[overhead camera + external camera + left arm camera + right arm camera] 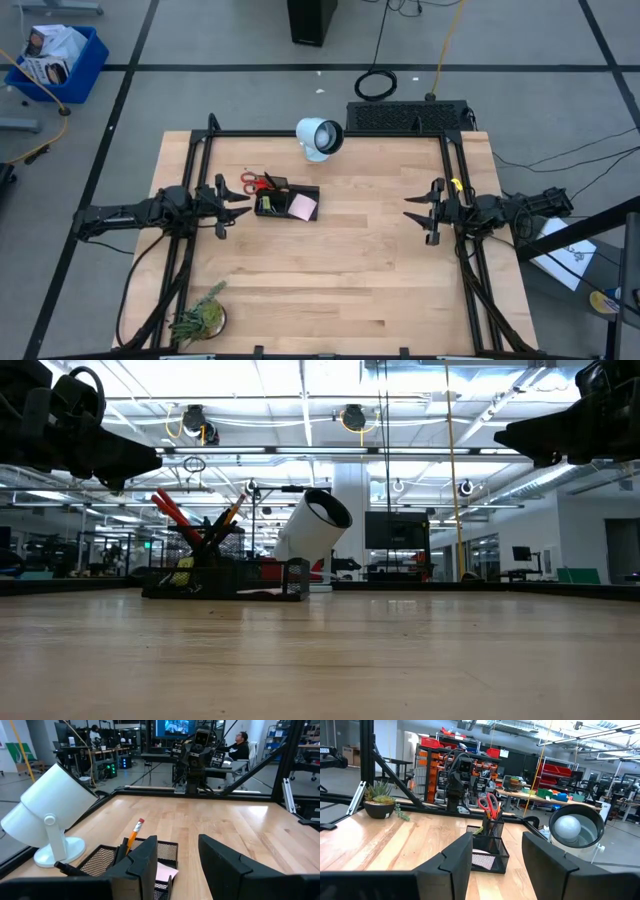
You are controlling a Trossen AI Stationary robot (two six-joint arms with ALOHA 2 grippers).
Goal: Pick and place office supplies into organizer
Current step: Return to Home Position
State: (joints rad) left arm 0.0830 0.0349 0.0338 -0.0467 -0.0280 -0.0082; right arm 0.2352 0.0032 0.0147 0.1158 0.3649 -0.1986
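Homing looks done — left gripper (248, 204) at 9 o'clock, right gripper (407, 207) at 3, fingers released, empty; the filled organizer (250, 576) needs nothing more.

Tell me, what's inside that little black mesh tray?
The tray holds red-handled scissors, an orange pencil and a pink sticky-note pad; its mesh walls hide whatever lies lower.

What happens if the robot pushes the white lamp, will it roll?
Probably not roll: the white lamp stands on a flat round base. It might tip, since its big head leans out past that small base. It looks like hollow plastic, so likely light.
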